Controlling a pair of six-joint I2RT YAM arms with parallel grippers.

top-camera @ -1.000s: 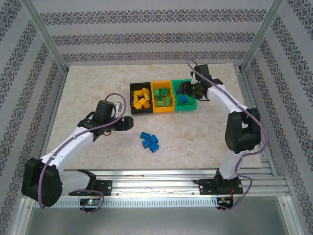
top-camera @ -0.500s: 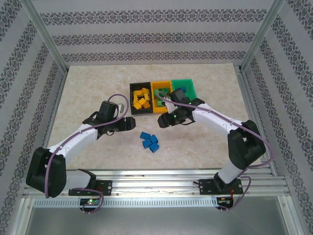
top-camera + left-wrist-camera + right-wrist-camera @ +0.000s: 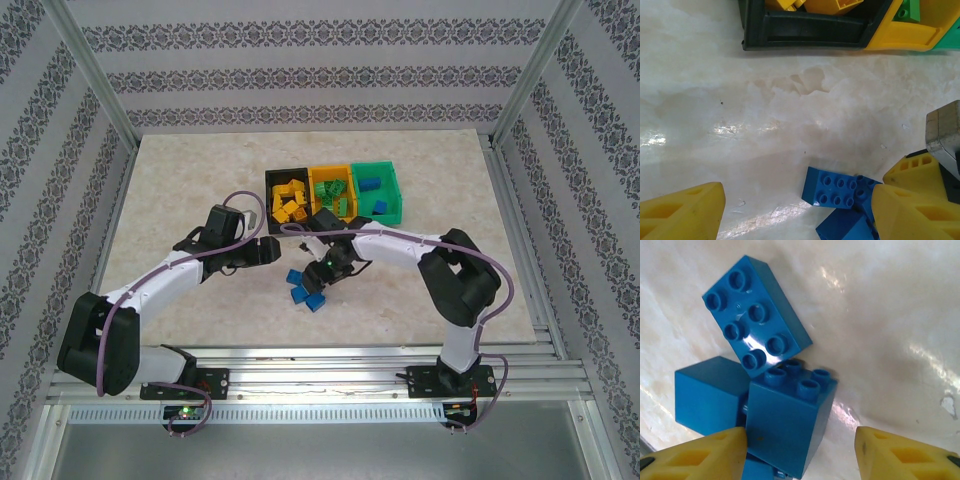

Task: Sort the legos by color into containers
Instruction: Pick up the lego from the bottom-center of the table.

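Right gripper (image 3: 800,440) spread apart over the blue legos (image 3: 782,420), left gripper (image 3: 799,192) spread apart just beside them

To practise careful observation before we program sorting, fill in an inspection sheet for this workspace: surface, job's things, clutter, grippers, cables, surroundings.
Surface: tabletop, pale, glossy, marble-look.
Job's things: black bin holds yellow bricks; orange bin holds green bricks; green bin holds blue bricks; loose blue bricks lie clustered on the tabletop.
Clutter: nothing seen.
Grippers: left gripper open, near the cluster, holding nothing; right gripper open, one loose brick between its fingers, not clamped.
Cables: purple cables run along both arms.
Surroundings: patterned walls, aluminium frame.
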